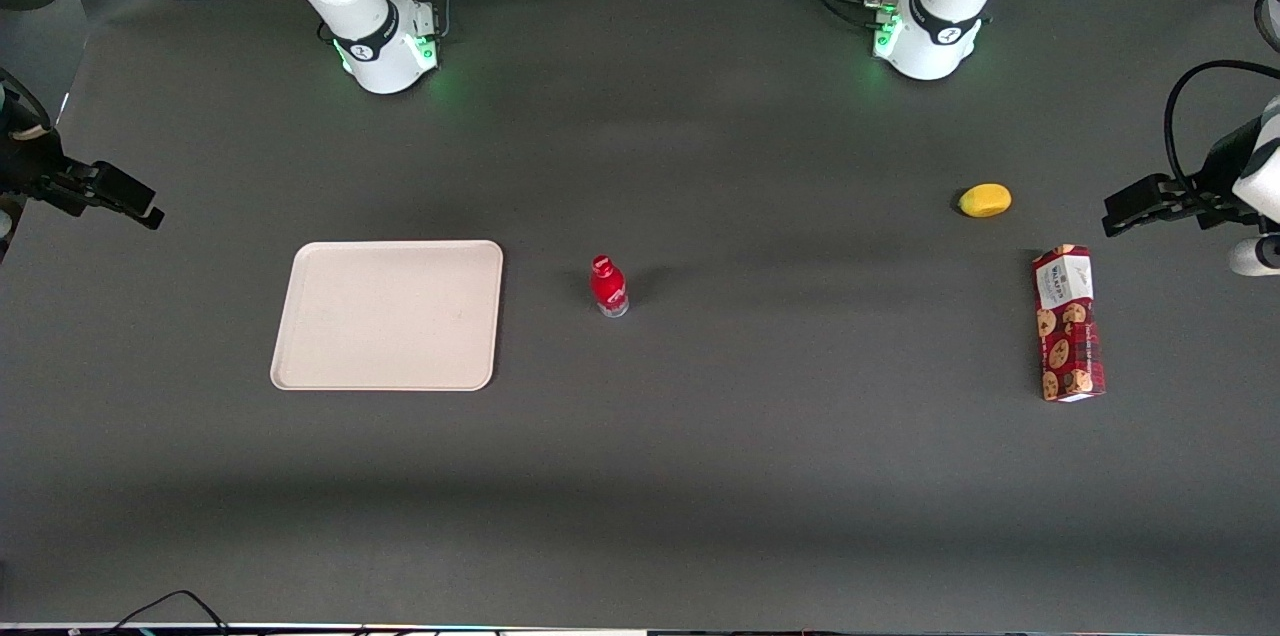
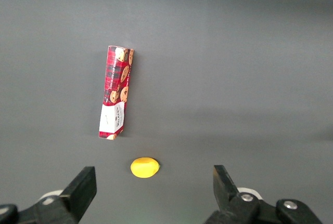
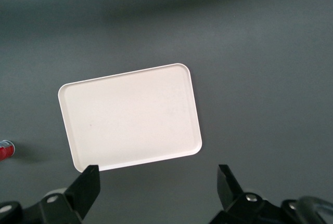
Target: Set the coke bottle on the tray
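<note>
Nearest the front camera, a red cookie-print carton (image 1: 1069,323) was seen lying flat on the dark desk (image 1: 700,476) toward the parked arm's end, with a small yellow fruit-like object (image 1: 985,200) lying near it, farther from the camera. Toward the working arm's end, the beige tray (image 1: 388,314) was seen lying flat with nothing on it. The coke bottle (image 1: 608,285) was found upright on the desk beside the tray, apart from it, between the tray and the carton and much closer to the tray. The right arm's gripper (image 1: 128,200) was held above the desk at the working arm's end, well apart from the bottle and clear of the tray; nothing was held in it.

From the left wrist camera, the carton (image 2: 116,92) and the yellow object (image 2: 144,167) were shown close together on the desk, not touching.

From the right wrist camera, the gripper (image 3: 158,185) was seen with its two dark fingers (image 3: 86,186) spread wide apart and nothing between them. The tray (image 3: 73,91) was seen below it, its low rim and rounded corners visible. Only a red sliver of the coke bottle (image 3: 6,149) was caught at the frame's edge, beside the tray.
</note>
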Motion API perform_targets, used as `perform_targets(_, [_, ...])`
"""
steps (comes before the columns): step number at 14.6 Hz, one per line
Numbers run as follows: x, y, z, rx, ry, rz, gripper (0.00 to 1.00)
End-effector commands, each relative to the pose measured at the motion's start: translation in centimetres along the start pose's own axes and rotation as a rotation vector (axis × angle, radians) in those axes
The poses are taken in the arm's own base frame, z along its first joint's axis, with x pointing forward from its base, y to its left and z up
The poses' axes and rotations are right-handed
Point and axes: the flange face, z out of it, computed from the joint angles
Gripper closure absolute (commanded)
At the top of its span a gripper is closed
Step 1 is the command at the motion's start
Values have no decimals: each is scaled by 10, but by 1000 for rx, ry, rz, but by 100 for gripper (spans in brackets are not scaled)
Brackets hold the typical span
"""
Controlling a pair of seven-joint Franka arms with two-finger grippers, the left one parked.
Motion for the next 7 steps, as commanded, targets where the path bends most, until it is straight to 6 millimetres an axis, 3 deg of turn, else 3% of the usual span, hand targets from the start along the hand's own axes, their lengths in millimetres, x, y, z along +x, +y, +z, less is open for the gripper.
perform_targets(1, [-8,-35,-4,19,-22,-84,0])
perform_targets(3, [-19,-74,-7,22,-26,-164,0])
perform_targets(7, [-62,-174,-11,50,-51,-333,0])
